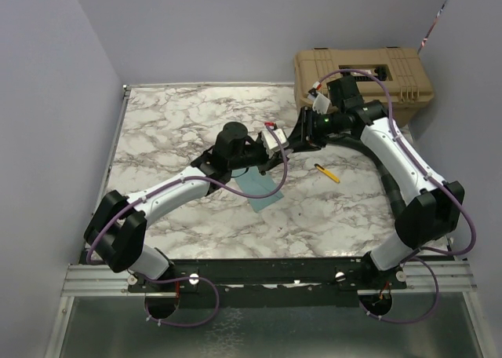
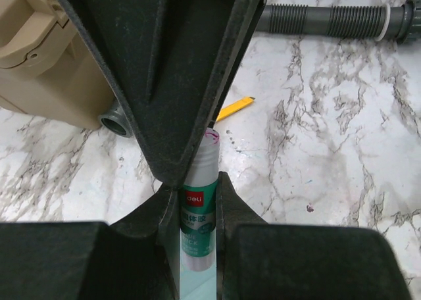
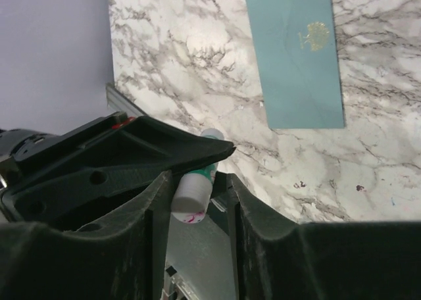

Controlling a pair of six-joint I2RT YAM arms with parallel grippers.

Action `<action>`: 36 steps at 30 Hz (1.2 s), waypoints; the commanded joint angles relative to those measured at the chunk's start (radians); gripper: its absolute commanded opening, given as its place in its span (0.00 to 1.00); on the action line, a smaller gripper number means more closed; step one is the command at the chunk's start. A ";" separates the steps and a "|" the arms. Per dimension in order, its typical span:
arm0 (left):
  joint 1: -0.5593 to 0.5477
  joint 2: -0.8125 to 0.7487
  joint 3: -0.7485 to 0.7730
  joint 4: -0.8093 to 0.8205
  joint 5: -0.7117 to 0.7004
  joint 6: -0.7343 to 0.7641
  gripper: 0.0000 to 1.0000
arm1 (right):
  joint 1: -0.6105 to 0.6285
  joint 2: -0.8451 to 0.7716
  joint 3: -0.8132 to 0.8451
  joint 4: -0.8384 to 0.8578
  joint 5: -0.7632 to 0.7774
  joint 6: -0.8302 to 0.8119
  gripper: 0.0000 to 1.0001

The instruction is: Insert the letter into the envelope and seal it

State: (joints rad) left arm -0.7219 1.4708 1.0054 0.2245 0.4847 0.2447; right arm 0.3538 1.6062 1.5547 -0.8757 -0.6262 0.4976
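Observation:
The teal envelope (image 1: 260, 187) lies flat on the marble table, flap side up with a gold emblem, and also shows in the right wrist view (image 3: 299, 50). No tan letter shows in any view. My left gripper (image 1: 274, 146) (image 2: 197, 181) is shut on a green and white glue stick (image 2: 197, 211), held above the envelope's far edge. My right gripper (image 1: 296, 140) (image 3: 197, 181) faces it, its fingers open around the stick's white cap (image 3: 193, 195). The cap rests against one finger with a gap to the other.
A tan hard case (image 1: 365, 75) stands at the back right, also in the left wrist view (image 2: 39, 56). A yellow pencil-like tool (image 1: 328, 173) lies right of the grippers. A grey corrugated hose (image 2: 329, 18) runs along the right arm. Lilac walls close the left and back.

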 commanded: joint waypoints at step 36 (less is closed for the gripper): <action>0.058 -0.028 -0.027 0.050 0.110 -0.050 0.00 | -0.006 0.025 -0.031 0.106 -0.141 -0.003 0.47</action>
State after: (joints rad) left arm -0.6605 1.4612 0.9699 0.2752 0.5278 0.1604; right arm 0.3515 1.6123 1.5040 -0.8062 -0.7498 0.4957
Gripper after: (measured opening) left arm 0.172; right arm 0.467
